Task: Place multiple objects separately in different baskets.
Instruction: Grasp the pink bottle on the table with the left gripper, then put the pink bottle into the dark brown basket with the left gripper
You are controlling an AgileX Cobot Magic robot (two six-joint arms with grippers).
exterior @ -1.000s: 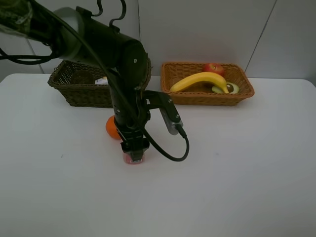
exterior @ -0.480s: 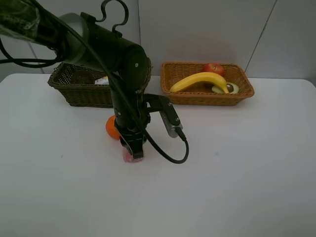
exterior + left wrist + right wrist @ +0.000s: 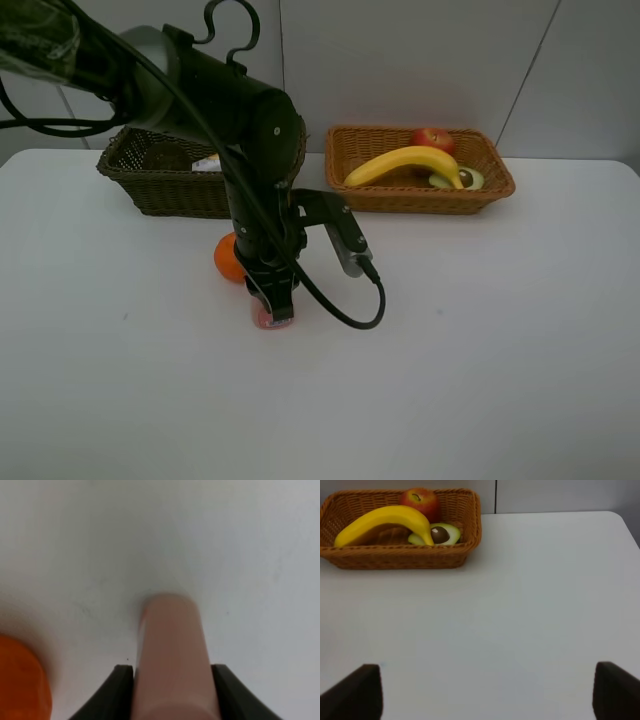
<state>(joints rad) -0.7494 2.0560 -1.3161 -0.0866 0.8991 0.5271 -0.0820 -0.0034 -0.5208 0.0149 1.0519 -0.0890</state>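
The pinkish container [image 3: 172, 655], a cup or small bottle, stood on the white table [image 3: 480, 350] just beside the orange [image 3: 227, 259], in front of the dark basket [image 3: 150, 190]. Your left gripper [image 3: 171, 674] held it, jaws narrow against both its sides. Your right gripper [image 3: 480, 695] hung wide and empty. The tan basket [image 3: 420, 198] held banana [image 3: 405, 160], apple [image 3: 433, 138] and avocado half [image 3: 462, 179]. This looked like the grasp step; next you would likely need a straight lift clear of the orange, then a carry over the dark basket.
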